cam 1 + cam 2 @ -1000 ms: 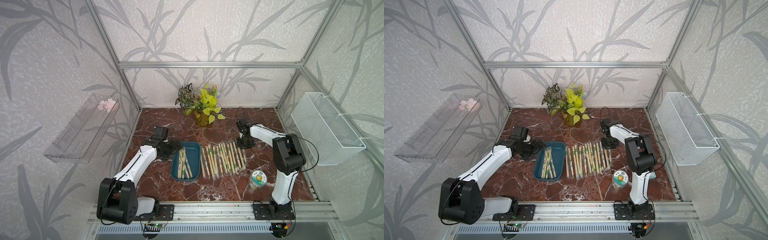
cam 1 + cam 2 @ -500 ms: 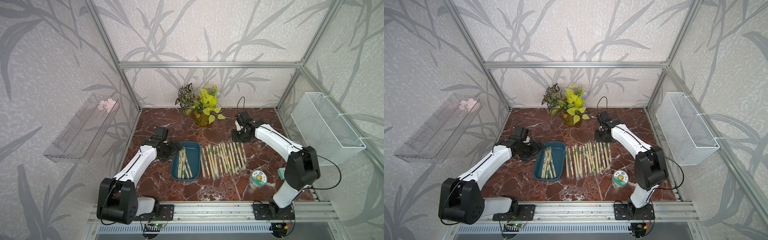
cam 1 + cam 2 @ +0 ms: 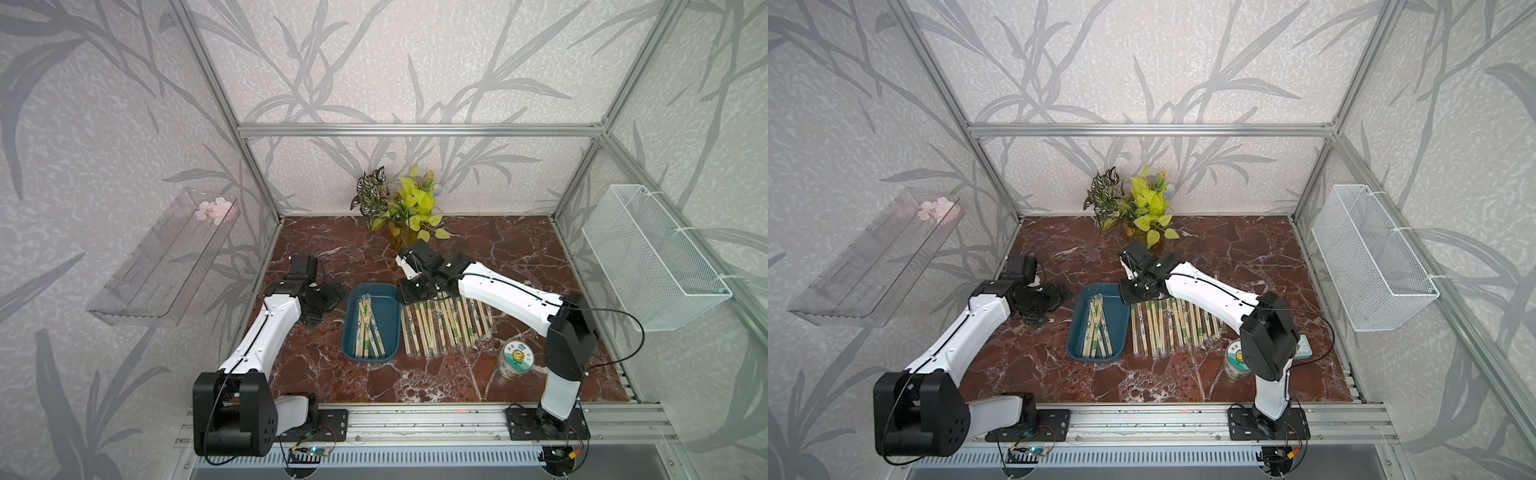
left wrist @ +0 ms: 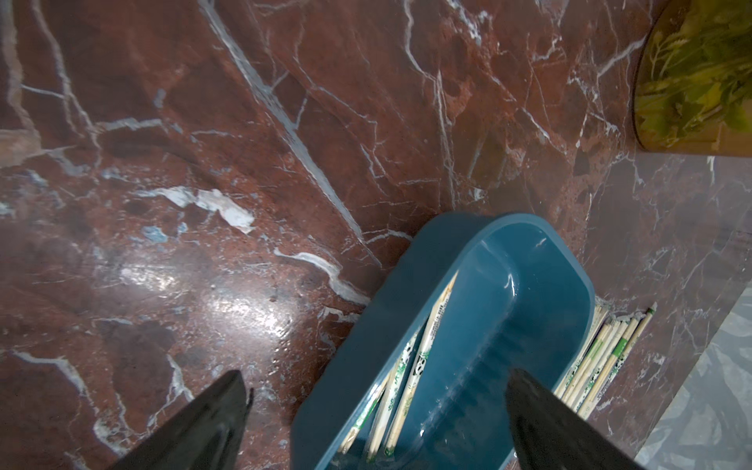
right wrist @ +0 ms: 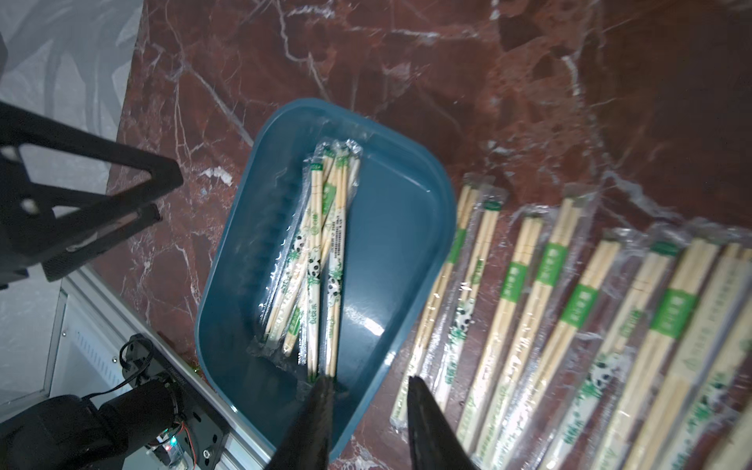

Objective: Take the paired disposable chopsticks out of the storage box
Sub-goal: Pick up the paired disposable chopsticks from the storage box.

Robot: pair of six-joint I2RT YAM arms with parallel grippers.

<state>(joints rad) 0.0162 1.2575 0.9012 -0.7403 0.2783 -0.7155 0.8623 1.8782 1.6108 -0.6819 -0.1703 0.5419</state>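
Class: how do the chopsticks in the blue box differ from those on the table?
The boxed chopsticks are few; the table chopsticks are many. The boxed ones cross in a loose heap inside the blue box; the table ones lie side by side in a row. Both wear clear sleeves with green labels.

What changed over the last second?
The right gripper swung to its left along the row of sleeved bamboo chopsticks to the far end of the shallow teal plastic storage box, empty. The open left gripper moved a little left, away from the box; the box and chopsticks inside stayed put.
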